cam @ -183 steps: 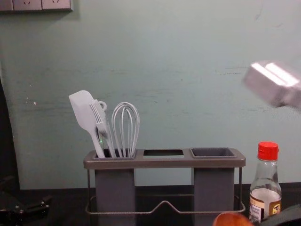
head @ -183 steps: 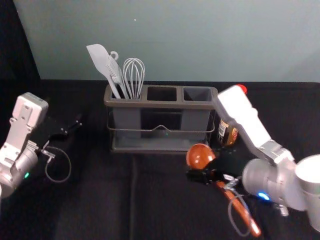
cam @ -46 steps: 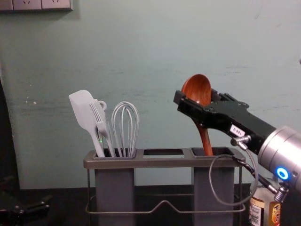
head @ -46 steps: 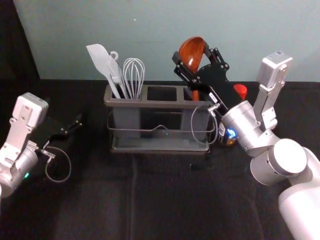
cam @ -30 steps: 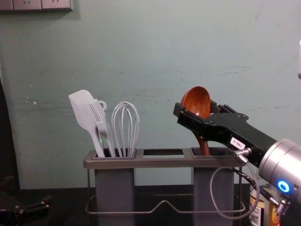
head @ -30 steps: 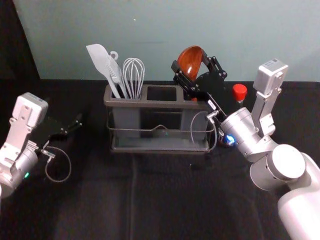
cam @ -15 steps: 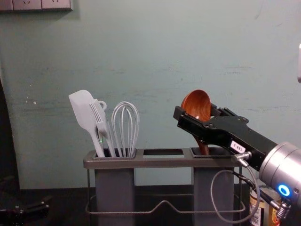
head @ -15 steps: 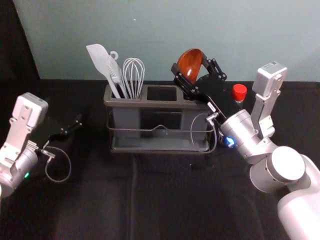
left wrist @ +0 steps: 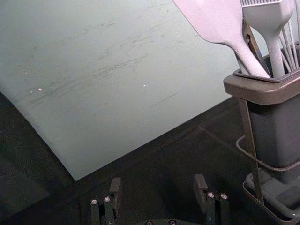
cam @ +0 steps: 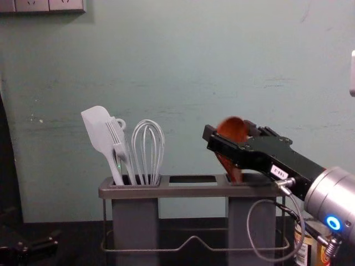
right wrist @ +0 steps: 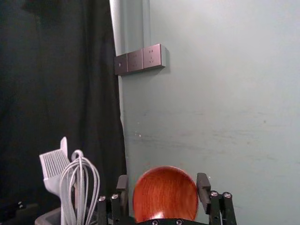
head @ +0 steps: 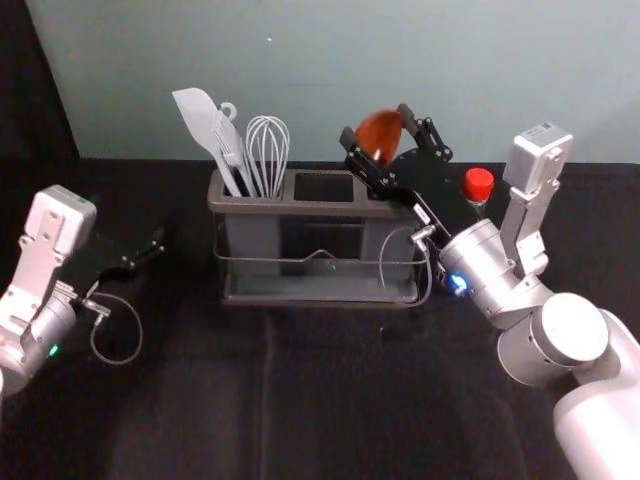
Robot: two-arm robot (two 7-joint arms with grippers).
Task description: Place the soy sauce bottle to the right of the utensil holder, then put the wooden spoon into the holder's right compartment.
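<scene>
My right gripper (head: 376,122) is over the right compartment of the grey utensil holder (head: 320,208). The wooden spoon (head: 381,134) stands between its fingers, bowl up; in the chest view the spoon (cam: 230,130) leans, its handle in the right compartment. From the right wrist, the gripper (right wrist: 163,183) is open, gaps showing either side of the spoon's bowl (right wrist: 165,194). Right of the holder is the red-capped soy sauce bottle (head: 478,184), partly behind the right arm. My left gripper (head: 150,250) idles at the left, open in its wrist view (left wrist: 157,185).
A white spatula (head: 203,118), a brush and a whisk (head: 268,150) stand in the holder's left compartment. The wall (cam: 183,66) rises behind the black-covered table (head: 330,400). The right arm's cable loop hangs before the holder's right side.
Over the last second or so my right gripper came down slightly and its fingers parted from the spoon. The spoon has sunk lower and tipped, its bowl blurred now. My left arm has stayed still.
</scene>
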